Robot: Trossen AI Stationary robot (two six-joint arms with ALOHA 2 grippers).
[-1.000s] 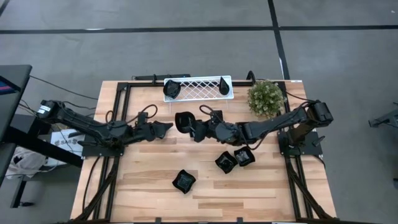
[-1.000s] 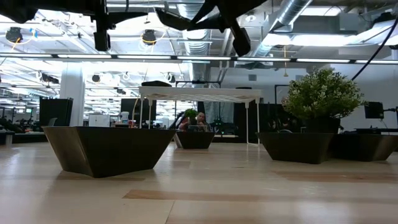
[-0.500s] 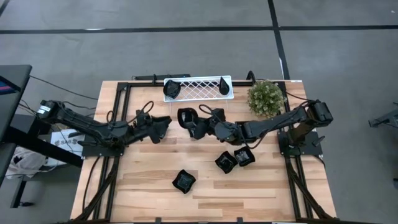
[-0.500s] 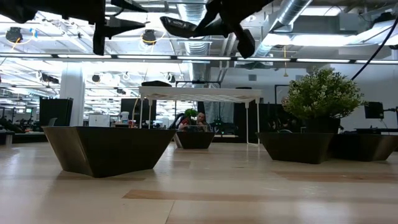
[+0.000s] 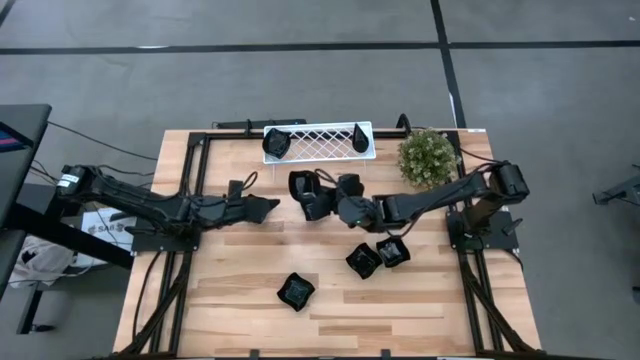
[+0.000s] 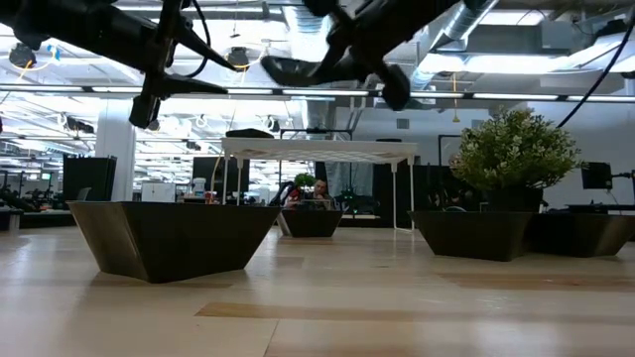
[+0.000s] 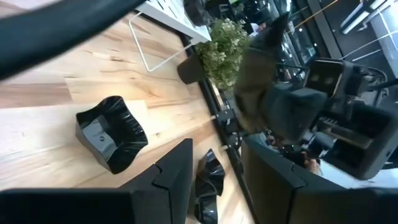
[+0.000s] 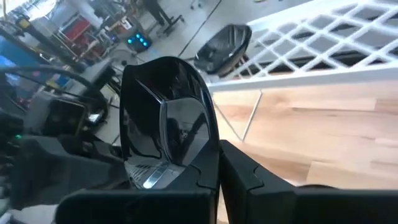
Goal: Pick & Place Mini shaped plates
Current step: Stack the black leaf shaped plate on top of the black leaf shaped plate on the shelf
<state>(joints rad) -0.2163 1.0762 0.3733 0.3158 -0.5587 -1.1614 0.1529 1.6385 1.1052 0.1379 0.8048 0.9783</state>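
Note:
My right gripper (image 5: 320, 203) is shut on one glossy black mini shaped plate (image 5: 299, 186) and holds it in the air just in front of the white lattice tray (image 5: 325, 150). Two more plates lie in the tray, one at its left end (image 5: 276, 144) and one at its right end (image 5: 360, 137). Three plates rest on the table: a pair (image 5: 363, 260) (image 5: 392, 251) and a single one (image 5: 296, 291). My left gripper (image 5: 270, 207) hangs open left of the held plate, with nothing between its fingers (image 7: 180, 171). My right gripper pinches the plate by its rim (image 8: 202, 158) between its two fingers. The fingers come nearly level from the table's right side. The plate is lifted clear of the table (image 6: 298, 69) and tilted, its hollow turned toward the wrist.
A green bushy plant (image 5: 428, 157) stands at the far right, beside the tray's right end. The tray stands on thin legs (image 6: 317, 149). Bare wood lies along the near edge and at the left (image 5: 220, 290).
My right gripper has sunk a little with the plate and carried it slightly toward the tray; the plate stays clear of the table. My left gripper has tipped its fingers downward and come lower, still left of the held plate.

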